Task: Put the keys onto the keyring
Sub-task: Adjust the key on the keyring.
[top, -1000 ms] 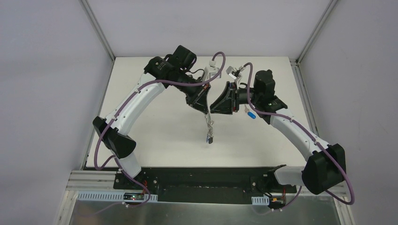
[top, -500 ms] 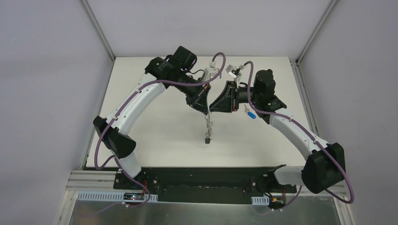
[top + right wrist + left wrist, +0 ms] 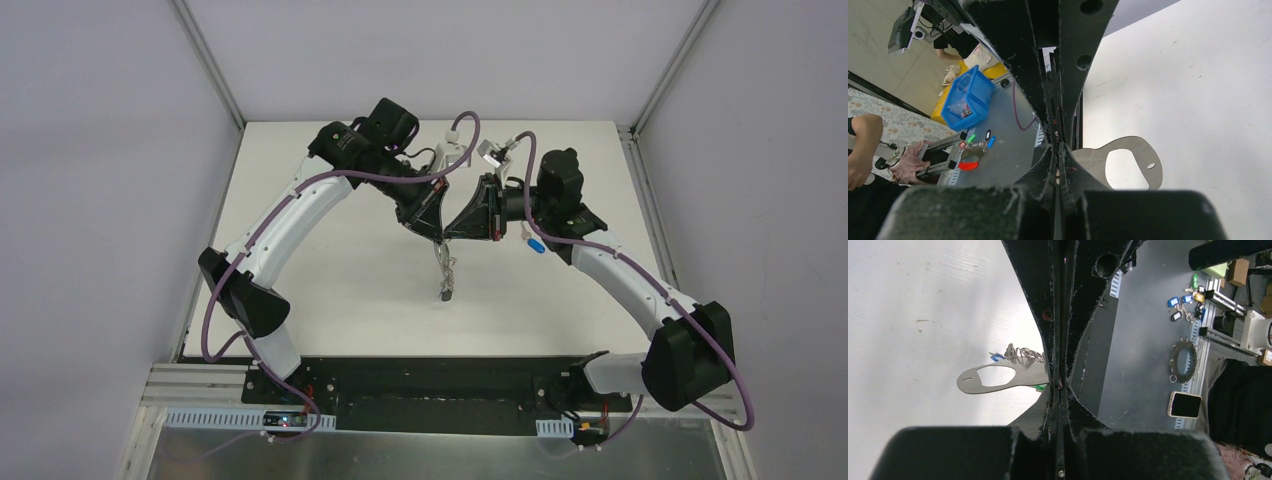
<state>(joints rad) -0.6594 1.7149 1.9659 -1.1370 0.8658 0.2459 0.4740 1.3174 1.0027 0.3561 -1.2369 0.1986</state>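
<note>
The keyring (image 3: 998, 377), a pale grey oval loop, is held in the air above the middle of the white table (image 3: 330, 270). My left gripper (image 3: 1058, 385) is shut on its narrow end, and small linked rings (image 3: 1023, 354) hang beside it. A sliver of green (image 3: 1039, 387) shows under the loop. My right gripper (image 3: 1057, 147) meets the left one tip to tip and is shut at the same end of the keyring (image 3: 1128, 160). From above, the chain and black tag (image 3: 446, 293) dangle below both grippers (image 3: 445, 232). A blue key (image 3: 536, 244) lies on the table under my right arm.
White cable fittings (image 3: 452, 155) sit on top of my two grippers. Off the table there is a grey bench with a phone (image 3: 1184, 405), spare key bunches (image 3: 1188, 297) and a blue bin (image 3: 965, 102). Aluminium frame rails border the table.
My right gripper has closed and edged left against the left gripper's tip. The dangling chain and tag have swung slightly. The left arm has stayed still.
</note>
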